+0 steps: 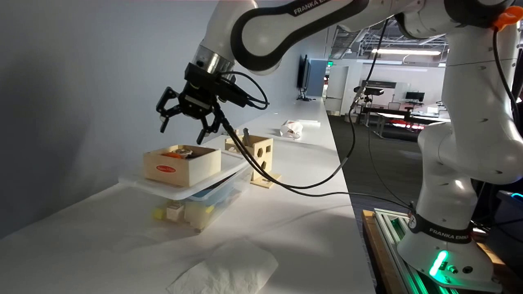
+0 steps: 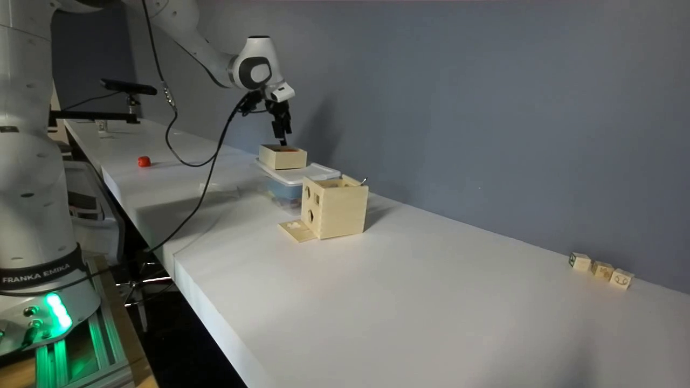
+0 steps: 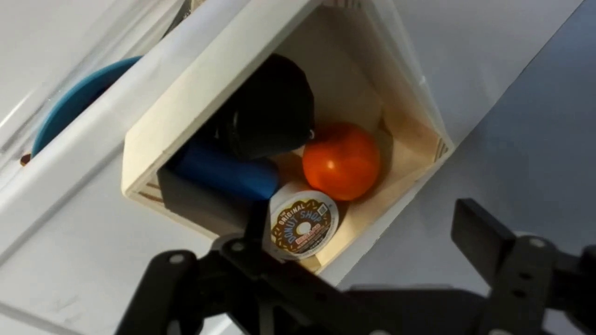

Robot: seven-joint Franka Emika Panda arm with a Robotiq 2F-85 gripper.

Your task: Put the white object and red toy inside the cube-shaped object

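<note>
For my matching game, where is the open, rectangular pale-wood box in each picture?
In an exterior view: the open, rectangular pale-wood box is left of centre, with a red oval mark.
In an exterior view: the box is above and left of centre.
Wrist view: the box is large, across the middle.
Shared landmark: the black two-fingered pincer, above the box in both exterior views, at the wrist view's bottom.

Low in both exterior views, a black band (image 1: pixel 441 232) on the robot (image 1: pixel 453 106) says FRANKA EMIKA. Up top in an exterior view, its arm (image 1: pixel 304 16) says FRANKA too. In the wrist view's lower middle, a little cup (image 3: pixel 305 225) says THE ORIGINAL DONUT SHOP.
</note>
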